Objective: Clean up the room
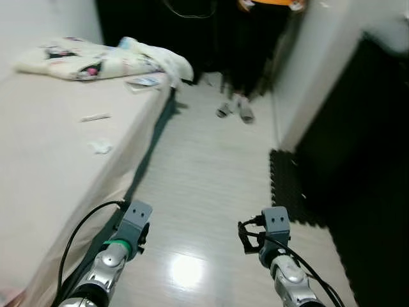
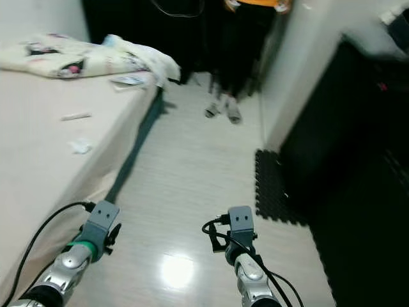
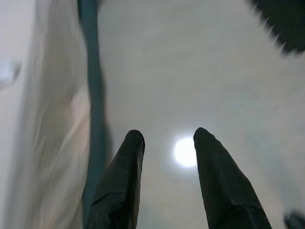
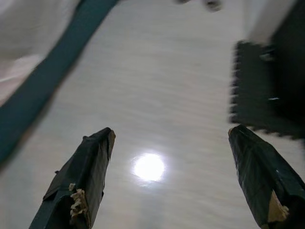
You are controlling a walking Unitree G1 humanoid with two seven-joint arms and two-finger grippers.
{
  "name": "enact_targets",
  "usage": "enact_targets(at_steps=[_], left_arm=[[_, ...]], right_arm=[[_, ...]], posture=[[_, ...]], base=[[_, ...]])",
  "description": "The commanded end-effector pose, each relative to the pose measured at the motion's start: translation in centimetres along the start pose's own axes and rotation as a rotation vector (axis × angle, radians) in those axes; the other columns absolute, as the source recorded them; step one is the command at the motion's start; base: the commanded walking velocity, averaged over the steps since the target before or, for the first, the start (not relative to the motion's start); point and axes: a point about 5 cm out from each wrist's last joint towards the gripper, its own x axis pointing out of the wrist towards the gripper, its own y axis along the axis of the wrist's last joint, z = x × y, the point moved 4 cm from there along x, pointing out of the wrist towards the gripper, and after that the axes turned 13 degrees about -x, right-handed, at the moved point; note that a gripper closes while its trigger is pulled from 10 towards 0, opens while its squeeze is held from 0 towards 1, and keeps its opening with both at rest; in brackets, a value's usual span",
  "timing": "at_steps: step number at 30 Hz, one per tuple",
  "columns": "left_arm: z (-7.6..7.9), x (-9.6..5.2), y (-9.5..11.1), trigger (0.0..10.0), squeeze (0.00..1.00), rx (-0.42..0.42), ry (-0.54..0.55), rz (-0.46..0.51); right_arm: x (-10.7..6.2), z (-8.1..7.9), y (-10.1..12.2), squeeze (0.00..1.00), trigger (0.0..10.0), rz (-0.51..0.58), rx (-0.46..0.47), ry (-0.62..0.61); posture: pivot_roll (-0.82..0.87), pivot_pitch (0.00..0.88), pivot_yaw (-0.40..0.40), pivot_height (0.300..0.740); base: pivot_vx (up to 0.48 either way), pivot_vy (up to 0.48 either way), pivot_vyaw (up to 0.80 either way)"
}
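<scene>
1. left gripper (image 3: 164,138) over pale floor (image 1: 204,166), lower left of frame, fingers slightly apart, empty.
2. right gripper (image 4: 170,138) lower centre, fingers wide apart, empty.
3. crumpled tissue (image 1: 100,147) and floral blanket (image 1: 96,61) on bed (image 1: 38,160), upper left.
4. slippers (image 1: 235,112) top centre.

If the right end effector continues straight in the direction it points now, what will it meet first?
Most likely the bare pale floor. The right end effector is open, holds nothing and points down at the floor, with the light glare between its fingers. The black foam mat lies off to the side, though depth is unclear.
</scene>
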Motion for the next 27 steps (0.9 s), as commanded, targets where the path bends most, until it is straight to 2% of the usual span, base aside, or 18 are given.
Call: enact_targets(at_steps=[1, 2, 3, 6, 11, 12, 14, 16, 19, 22, 23, 26, 27], left_arm=[[-2.9, -1.4, -2.4, 10.0, 0.00, -0.008, 0.096, -0.045], [-2.9, -1.4, -2.4, 10.0, 0.00, -0.008, 0.096, -0.045], [-4.2, -2.0, -2.9, 10.0, 0.00, -0.002, 0.124, -0.048], [-5.2, -2.4, -3.2, 10.0, 0.00, 0.015, 0.133, -0.054], [-5.3, -2.5, -3.3, 10.0, 0.00, 0.013, 0.141, -0.052], [-4.7, -2.4, -3.3, 10.0, 0.00, -0.004, 0.141, -0.050], [-4.7, -2.4, -3.3, 10.0, 0.00, -0.004, 0.141, -0.050], [-4.2, -2.3, -3.4, 10.0, 0.00, -0.009, 0.136, -0.051], [-2.6, -2.2, -3.6, 10.0, 0.00, 0.005, 0.091, -0.057], [1.1, -1.6, -3.1, 10.0, 0.00, 0.011, -0.017, -0.053], [1.1, -1.6, -3.1, 10.0, 0.00, 0.011, -0.017, -0.053], [2.9, -1.2, -2.7, 10.0, 0.00, 0.034, -0.098, -0.056], [2.9, -1.2, -2.7, 10.0, 0.00, 0.034, -0.098, -0.056]], right_arm=[[1.2, -0.6, 2.0, 0.00, 10.0, 0.043, -0.035, 0.049], [1.2, -0.6, 2.0, 0.00, 10.0, 0.043, -0.035, 0.049], [1.8, -1.4, 2.9, 0.00, 10.0, 0.048, -0.049, 0.079], [2.3, -2.2, 3.7, 0.00, 10.0, 0.053, -0.048, 0.098], [2.2, -2.8, 3.6, 0.00, 10.0, 0.051, -0.052, 0.118], [1.8, -3.0, 3.0, 0.00, 10.0, 0.046, -0.047, 0.117], [1.8, -3.0, 3.0, 0.00, 10.0, 0.046, -0.047, 0.117], [1.6, -3.0, 2.7, 0.00, 10.0, 0.043, -0.040, 0.111], [1.4, -2.6, 2.3, 0.00, 10.0, 0.040, -0.003, 0.082], [0.9, 0.3, 1.2, 0.00, 10.0, 0.005, 0.069, -0.029], [0.9, 0.3, 1.2, 0.00, 10.0, 0.005, 0.069, -0.029], [-0.2, 3.1, -0.3, 0.00, 10.0, -0.018, 0.087, -0.151], [-0.2, 3.1, -0.3, 0.00, 10.0, -0.018, 0.087, -0.151]], posture=[[0.11, 0.007, -0.036, 0.740], [0.11, 0.007, -0.036, 0.740], [0.14, 0.012, -0.053, 0.740], [0.15, 0.015, -0.062, 0.740], [0.18, 0.024, -0.071, 0.740], [0.16, 0.037, -0.056, 0.740], [0.16, 0.037, -0.056, 0.740], [0.16, 0.037, -0.056, 0.740], [0.13, 0.037, -0.050, 0.740], [0.08, 0.039, -0.017, 0.740], [0.08, 0.039, -0.017, 0.740], [0.04, 0.038, -0.001, 0.740], [0.04, 0.038, -0.001, 0.740]], base=[[0.000, 0.000, -0.80], [0.000, 0.000, -0.80], [0.000, 0.000, -0.80], [0.000, 0.000, -0.80], [0.000, 0.000, -0.80], [0.000, 0.000, -0.80], [0.000, 0.000, -0.80], [0.000, 0.000, -0.80], [0.000, 0.000, -0.80], [0.000, 0.000, -0.80], [0.000, 0.000, -0.80], [0.000, 0.000, -0.80], [0.000, 0.000, -0.80]])
